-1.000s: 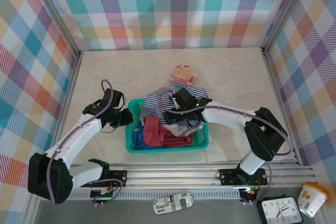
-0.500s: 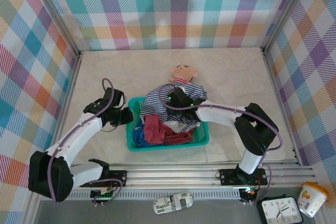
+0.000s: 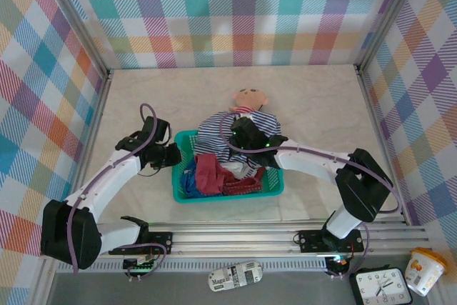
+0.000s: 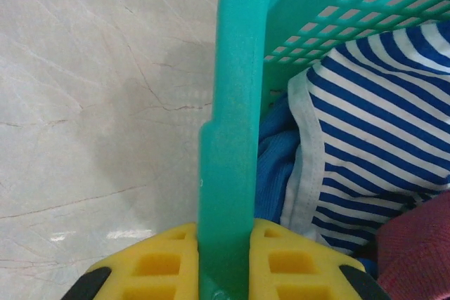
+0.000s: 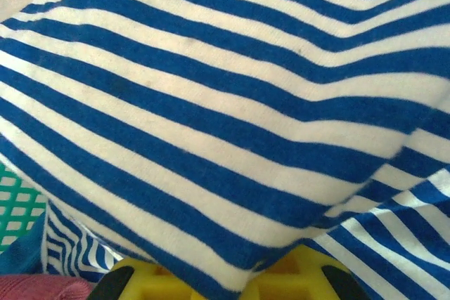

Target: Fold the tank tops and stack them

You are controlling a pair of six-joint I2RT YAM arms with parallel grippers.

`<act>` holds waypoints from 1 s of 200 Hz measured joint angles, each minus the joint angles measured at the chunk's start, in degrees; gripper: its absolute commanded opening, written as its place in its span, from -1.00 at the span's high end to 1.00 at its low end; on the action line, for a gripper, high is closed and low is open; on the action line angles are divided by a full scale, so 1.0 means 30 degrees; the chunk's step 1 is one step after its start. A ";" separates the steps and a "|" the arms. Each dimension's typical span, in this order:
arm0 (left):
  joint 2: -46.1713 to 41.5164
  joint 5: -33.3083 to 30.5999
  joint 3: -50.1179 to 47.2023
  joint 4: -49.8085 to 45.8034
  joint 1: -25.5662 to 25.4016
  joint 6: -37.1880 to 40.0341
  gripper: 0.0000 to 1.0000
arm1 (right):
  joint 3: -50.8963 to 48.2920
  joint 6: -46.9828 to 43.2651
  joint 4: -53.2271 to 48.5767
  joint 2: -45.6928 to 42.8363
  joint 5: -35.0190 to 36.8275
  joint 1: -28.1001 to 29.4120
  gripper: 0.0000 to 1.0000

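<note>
The right claw (image 5: 223,272) had snapped together since a second ago, when its jaws stood wide over the cloth; its yellow pads now pinched a fold of the striped tank top (image 5: 211,103). In the overhead view this claw (image 3: 246,133) sat at the far edge of the basket (image 3: 228,198), with its elbow swung back out to the right after tucking inward half a second before. The left claw (image 4: 225,244) was clamped on the left wall of the basket (image 4: 232,68), much as earlier. The striped tank top (image 3: 214,128) draped over the basket's far rim onto the counter (image 3: 321,105), just beside the doll (image 3: 248,100). The red top (image 3: 211,173) and blue top (image 3: 187,187) lay crumpled inside the basket. Lettering on a patterned case (image 3: 235,275) at the near edge was too small to read.
</note>
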 measured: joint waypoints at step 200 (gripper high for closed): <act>0.4546 -0.3009 0.4189 -0.1107 0.2805 0.3089 0.83 | 0.3045 -0.3366 -0.2025 -0.6506 -0.0692 0.0816 0.85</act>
